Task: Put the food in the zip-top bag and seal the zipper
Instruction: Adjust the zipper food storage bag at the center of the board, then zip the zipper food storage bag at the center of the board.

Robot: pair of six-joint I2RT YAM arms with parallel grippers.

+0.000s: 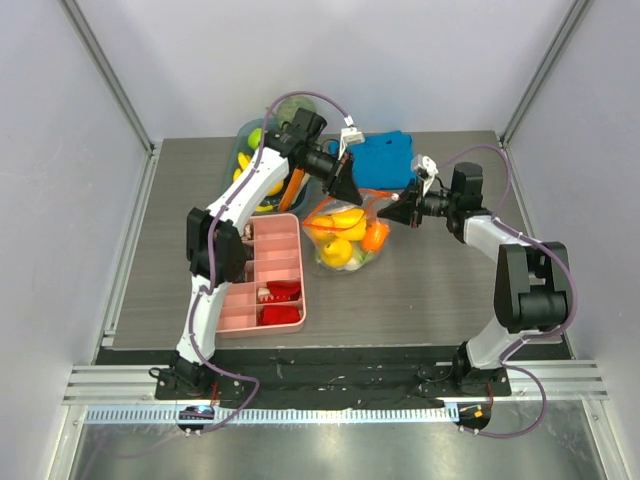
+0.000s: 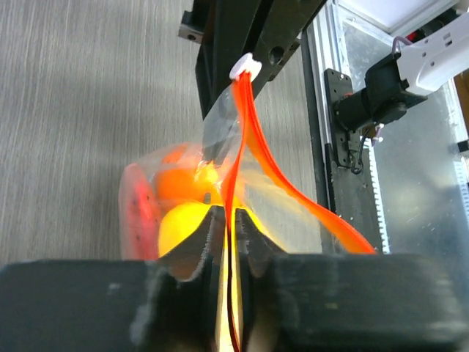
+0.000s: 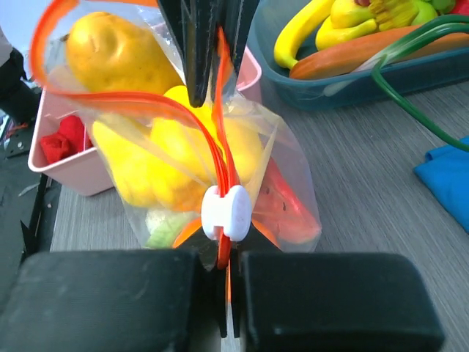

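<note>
Here's the grey table (image 1: 430, 290), and the biggest thing on it is the pink tray (image 1: 280, 240) on the left. Its near compartments hold red pieces (image 1: 283, 292), and the far ones look bare from above. Behind it at the back edge sits the teal bin (image 1: 243, 135), with bananas (image 3: 308, 33), a carrot (image 3: 352, 59) and some green bits inside, partly hidden by the left arm. The blue cloth (image 1: 385, 160) lies just to the bin's right.

Now to mid-table: the bag (image 1: 345, 235) is strung between the two arms, just right of the tray, and it's packed with food (image 3: 176, 147). There are yellow fruit, an orange (image 1: 375, 237), a watermelon slice (image 2: 139, 205) against one wall and something green low down.

The left gripper (image 2: 233, 242) has its fingers just starting to open around one orange strip, partway along the zipper (image 2: 245, 125). The right gripper (image 3: 227, 293) is clamped shut on one end. The white slider (image 3: 226, 211) sits right in front of its fingertips (practically touching them).

Between the two grips the orange strips part, one running straight while the other bows outward, so the mouth gapes there.
</note>
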